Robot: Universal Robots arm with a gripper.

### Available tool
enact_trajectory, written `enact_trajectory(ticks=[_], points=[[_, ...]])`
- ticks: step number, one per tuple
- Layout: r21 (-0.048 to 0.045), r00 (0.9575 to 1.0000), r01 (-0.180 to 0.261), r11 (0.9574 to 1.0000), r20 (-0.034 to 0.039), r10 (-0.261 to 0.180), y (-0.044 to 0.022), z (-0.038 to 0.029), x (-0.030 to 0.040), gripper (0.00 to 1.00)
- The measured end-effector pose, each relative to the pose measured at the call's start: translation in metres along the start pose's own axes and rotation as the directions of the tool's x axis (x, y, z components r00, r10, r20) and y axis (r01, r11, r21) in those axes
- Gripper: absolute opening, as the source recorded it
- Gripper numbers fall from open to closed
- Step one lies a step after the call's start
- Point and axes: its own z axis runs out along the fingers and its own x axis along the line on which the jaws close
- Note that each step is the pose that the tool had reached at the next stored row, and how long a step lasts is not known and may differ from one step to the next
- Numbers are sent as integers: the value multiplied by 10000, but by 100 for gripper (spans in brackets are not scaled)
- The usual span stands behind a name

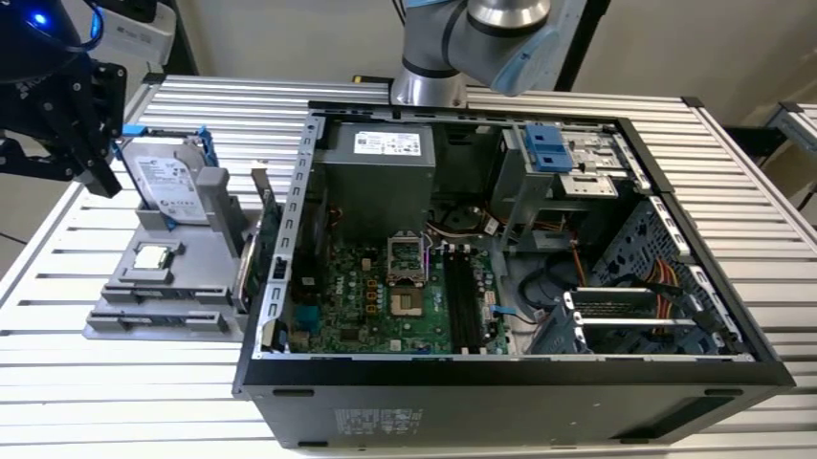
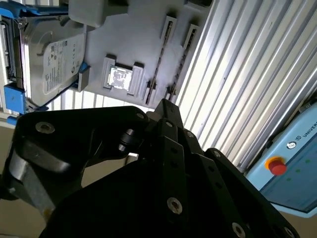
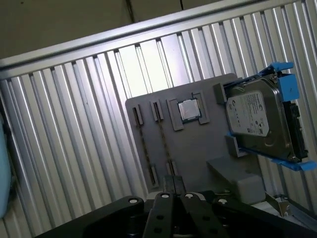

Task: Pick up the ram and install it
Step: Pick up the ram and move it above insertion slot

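While it overhangs the ram (image 3: pixel 164 146), the closed end effector (image 3: pixel 174 182) holds nothing.

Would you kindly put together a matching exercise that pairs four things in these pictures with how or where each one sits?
Things:
1. hard drive
2. processor chip
3. computer case
4. motherboard

Places or states:
A. lies flat in a square recess of the grey holder
B. lies on its side, open on top, on the slatted table
C. stands on edge in a blue bracket
D. green, lying inside the case

Pairs: 1-C, 2-A, 3-B, 4-D
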Motion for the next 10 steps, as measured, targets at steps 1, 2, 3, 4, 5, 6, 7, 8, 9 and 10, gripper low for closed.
enact_trajectory(ticks=[1,2,3,4,5,6,7,8,9,10], points=[[-1,10000,58,10000,-2,-58,0,0,0,0],[-3,9999,142,9999,-5,-142,0,1,0,0],[-6,9997,253,9997,-9,-253,0,0,0,0],[-9,9994,360,9994,-13,-360,0,1,0,0],[-12,9988,479,9988,-17,-479,0,2,0,0],[-16,9982,603,9982,-23,-603,0,4,0,0],[-19,9974,720,9974,-30,-721,0,5,0,0],[-22,9964,847,9964,-37,-847,-1,6,0,0],[-24,9952,974,9952,-43,-974,-1,8,0,0],[-25,9939,1098,9939,-49,-1098,-1,8,0,0]])
